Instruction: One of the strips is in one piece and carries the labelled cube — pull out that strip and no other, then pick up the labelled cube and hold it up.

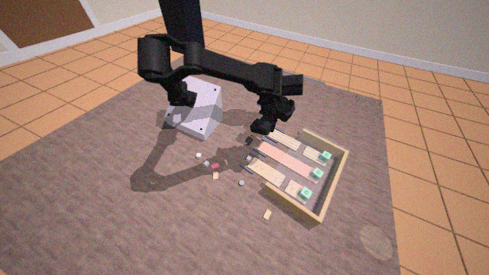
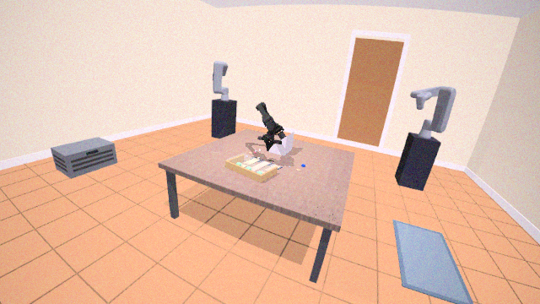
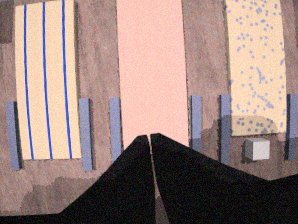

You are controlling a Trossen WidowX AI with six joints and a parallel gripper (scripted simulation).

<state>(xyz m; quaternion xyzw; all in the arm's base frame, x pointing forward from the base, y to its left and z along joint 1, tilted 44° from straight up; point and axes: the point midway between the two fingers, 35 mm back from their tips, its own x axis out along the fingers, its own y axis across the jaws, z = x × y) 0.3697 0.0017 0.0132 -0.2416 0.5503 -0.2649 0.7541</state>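
Fingers of your gripper (image 3: 152,144) are closed together at the near end of the pink strip (image 1: 285,159), hovering above it, not gripping it yet. That unbroken strip carries its green cube (image 1: 316,173) deep inside the wooden tray (image 1: 336,179), so pulling brings it within reach.

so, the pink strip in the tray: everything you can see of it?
The pink strip is a plain, flat, salmon-coloured band, unbroken along its length, lying in the middle lane of the wooden tray between a blue-striped strip and a speckled one. A green cube sits on its far end. Its near end runs between short blue-grey bars, and the gripper, fingers together, is right over that near end; it isn't gripping the strip yet.
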